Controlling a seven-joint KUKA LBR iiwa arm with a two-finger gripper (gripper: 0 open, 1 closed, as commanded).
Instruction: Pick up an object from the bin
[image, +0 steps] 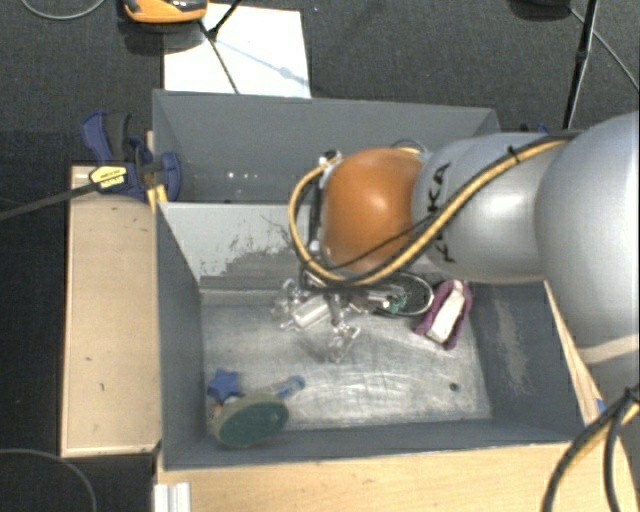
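My gripper (322, 316) is a silvery metal piece hanging under the orange wrist cover, low over the bare floor in the middle of the bin, toward the back. Nearest to it, on its right, lies a small green and dark thing (410, 298) partly hidden beneath the arm. A purple and white packet (446, 312) lies just beyond that. Nothing is visible in the gripper's grasp.
At the front left corner lie a dark green disc (250, 422), a blue star-like piece (222, 384) and a small blue bit (292, 384). The arm covers the bin's back right. Grey bin walls rise on all sides.
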